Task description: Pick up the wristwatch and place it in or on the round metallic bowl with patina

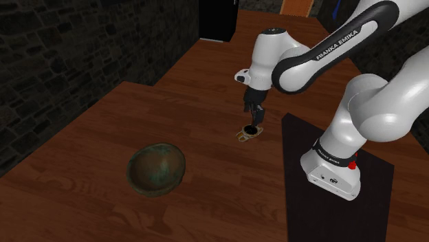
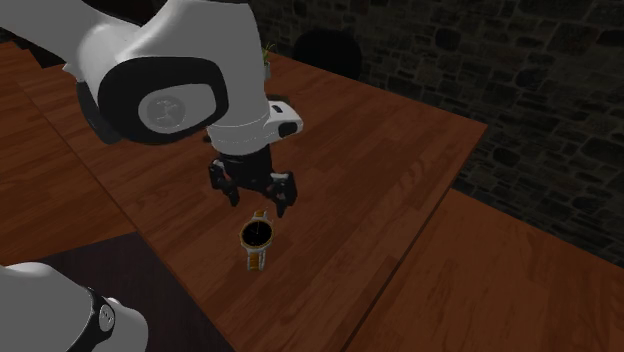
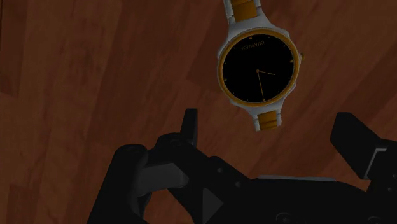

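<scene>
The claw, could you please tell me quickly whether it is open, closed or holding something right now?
Claw: open, holding nothing, poised just above the wristwatch without touching it.

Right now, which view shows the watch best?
The wrist view: the watch is close, and its black dial, hands, gold rim and strap links are plain. The shoulder view shows it as a small shape on the table under the gripper. The second exterior view shows it lying flat, dial up, below the open fingers.
</scene>
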Action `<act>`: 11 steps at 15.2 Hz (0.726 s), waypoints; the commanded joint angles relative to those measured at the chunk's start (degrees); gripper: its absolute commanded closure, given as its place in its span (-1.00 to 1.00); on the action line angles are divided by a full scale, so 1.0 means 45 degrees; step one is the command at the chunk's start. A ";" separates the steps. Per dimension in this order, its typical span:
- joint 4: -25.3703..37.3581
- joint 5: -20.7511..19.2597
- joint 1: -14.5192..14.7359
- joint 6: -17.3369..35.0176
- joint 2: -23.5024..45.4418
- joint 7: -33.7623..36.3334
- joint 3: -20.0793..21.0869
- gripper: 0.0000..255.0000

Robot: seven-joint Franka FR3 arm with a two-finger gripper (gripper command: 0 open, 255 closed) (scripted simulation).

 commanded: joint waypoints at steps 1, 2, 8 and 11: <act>-0.0391 -0.0154 0.0278 0.1249 0.0843 -0.0661 -0.0014 -1.00; -0.0425 -0.0150 0.0285 0.1529 0.1090 -0.0665 -0.0022 -1.00; -0.0535 -0.0080 0.0348 0.3239 0.2690 -0.0716 -0.0073 -1.00; -0.0537 -0.0068 0.0357 0.3404 0.2852 -0.0724 -0.0079 -1.00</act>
